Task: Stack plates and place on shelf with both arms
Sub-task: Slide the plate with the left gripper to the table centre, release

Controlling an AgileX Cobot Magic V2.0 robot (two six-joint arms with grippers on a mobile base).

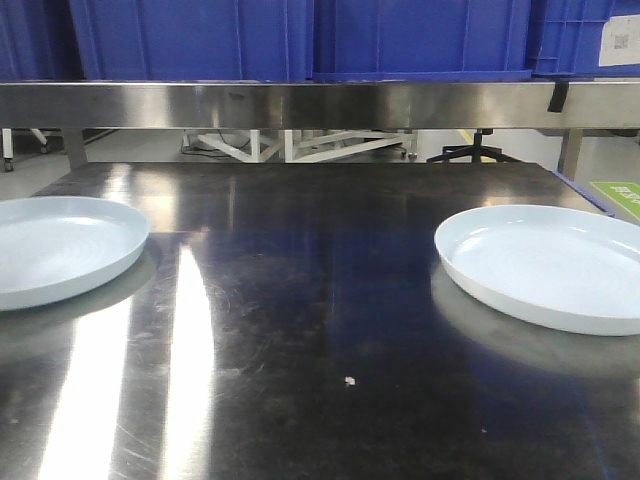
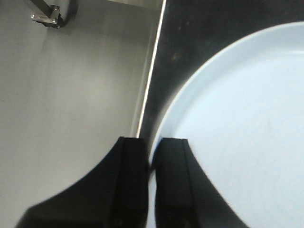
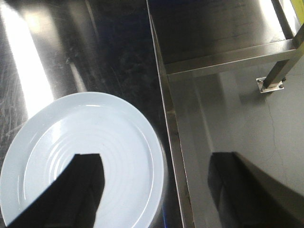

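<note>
The left plate (image 1: pixel 55 245) and right plate (image 1: pixel 550 260) were pale bluish-white, faintly ringed. The scratched tabletop (image 1: pixel 300 330) was dark, the crates (image 1: pixel 200 35) blue.

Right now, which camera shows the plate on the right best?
Right wrist view: right plate almost whole from above, rings visible. Front view shows it obliquely, cropped at the frame edge. Left wrist view shows only the left plate.

- White label (image 1: pixel 619 42) stuck on a blue crate (image 1: pixel 580 35) at the top right of the shelf (image 1: pixel 300 105), front view: printed with a small dark square code, too blurred to read. No legible letters or numbers.
- Green sign (image 1: pixel 625 195) at the right edge of the front view, lower than the shelf: marked with pale lettering, cut off by the frame and too small to make out.
- Both wrist views: no readable text.
</note>
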